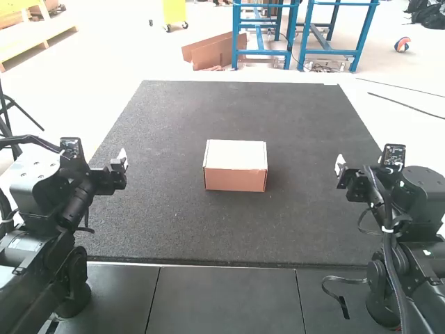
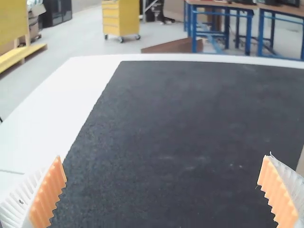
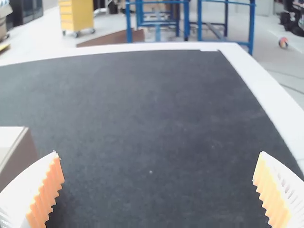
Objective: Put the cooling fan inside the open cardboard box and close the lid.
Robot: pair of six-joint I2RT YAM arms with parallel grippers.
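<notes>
Sitting closed in the middle of the black-matted counter (image 1: 174, 118), the brown cardboard box (image 1: 235, 165) suggests the job is done, left claw (image 1: 119, 165) and right claw (image 1: 341, 169) both spread apart, empty.

cardboard box (image 1: 235, 165) on mat (image 1: 174, 132), roughly central
</notes>
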